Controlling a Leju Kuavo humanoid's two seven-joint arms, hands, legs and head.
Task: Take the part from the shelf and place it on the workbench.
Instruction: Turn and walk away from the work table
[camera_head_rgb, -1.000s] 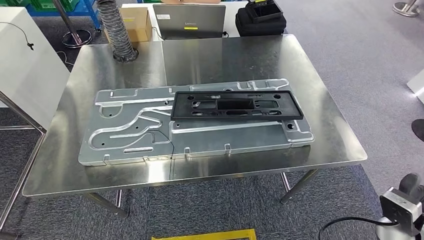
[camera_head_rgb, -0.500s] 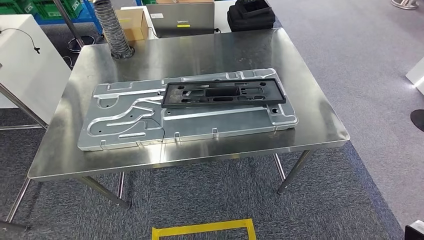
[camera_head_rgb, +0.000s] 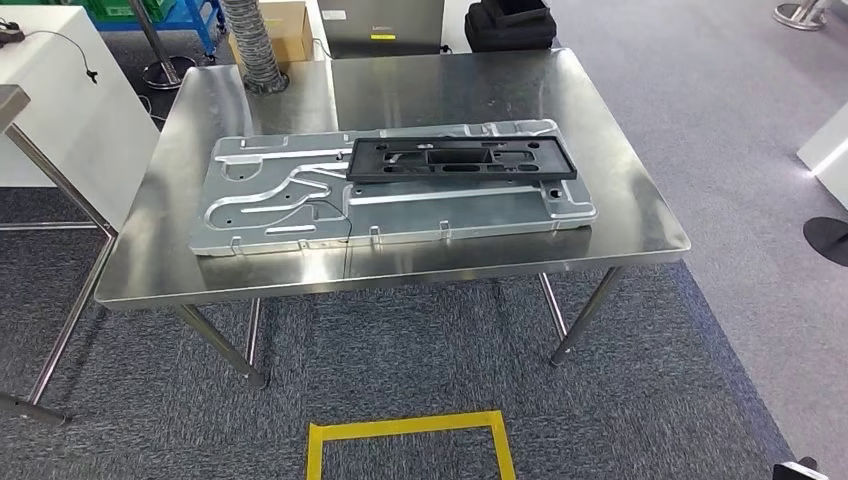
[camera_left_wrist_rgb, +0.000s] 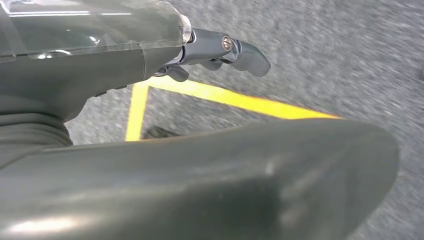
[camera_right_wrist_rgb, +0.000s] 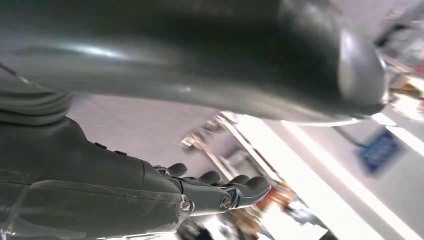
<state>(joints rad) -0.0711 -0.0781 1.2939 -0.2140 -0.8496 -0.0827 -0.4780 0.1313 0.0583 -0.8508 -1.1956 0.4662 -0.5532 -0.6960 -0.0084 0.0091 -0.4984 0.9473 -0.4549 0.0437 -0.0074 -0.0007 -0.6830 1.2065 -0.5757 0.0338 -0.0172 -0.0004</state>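
A long black plastic part (camera_head_rgb: 462, 160) with several cut-outs lies flat on a large silver stamped metal plate (camera_head_rgb: 280, 200), toward the plate's right end. The plate rests on the steel workbench (camera_head_rgb: 430, 90). In the left wrist view my left hand (camera_left_wrist_rgb: 125, 65) hangs over grey carpet, its fingers (camera_left_wrist_rgb: 235, 50) stretched out and holding nothing. My right hand (camera_right_wrist_rgb: 150, 190) also holds nothing, its fingers (camera_right_wrist_rgb: 240, 192) extended apart from the thumb.
A yellow tape square (camera_head_rgb: 410, 432) marks the carpet in front of the workbench. A white cabinet (camera_head_rgb: 60, 110) and a slanting metal leg (camera_head_rgb: 60, 190) stand at the left. A ribbed hose (camera_head_rgb: 255, 40), a cardboard box (camera_head_rgb: 292, 22) and a black bag (camera_head_rgb: 510, 25) lie behind.
The whole picture has shifted: the camera has drawn back, so the workbench looks smaller and more carpet and tape show. The black part stays put on the plate.
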